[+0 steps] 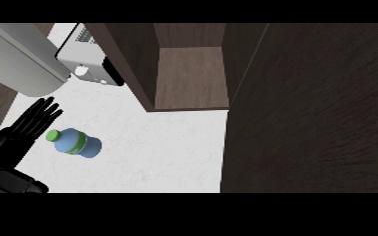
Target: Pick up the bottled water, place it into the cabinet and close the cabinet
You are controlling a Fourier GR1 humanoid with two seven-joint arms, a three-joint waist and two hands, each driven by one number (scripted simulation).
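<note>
While the cabinet [193, 65] stands open, we log one bottled water [77, 143] standing upright on the white counter [162, 150].

We note the blue bottle with green cap and label just beside our left hand [29, 125], which shows at the view's left edge with fingers straight and spread, holding nothing. We list the dark cabinet door [303, 110] swung out at right, a bare wooden shelf inside, and a white appliance [85, 55] at upper left.

One bottled water [76, 143], one cabinet [188, 65], one hand [26, 127] — and one white appliance [85, 55].
</note>
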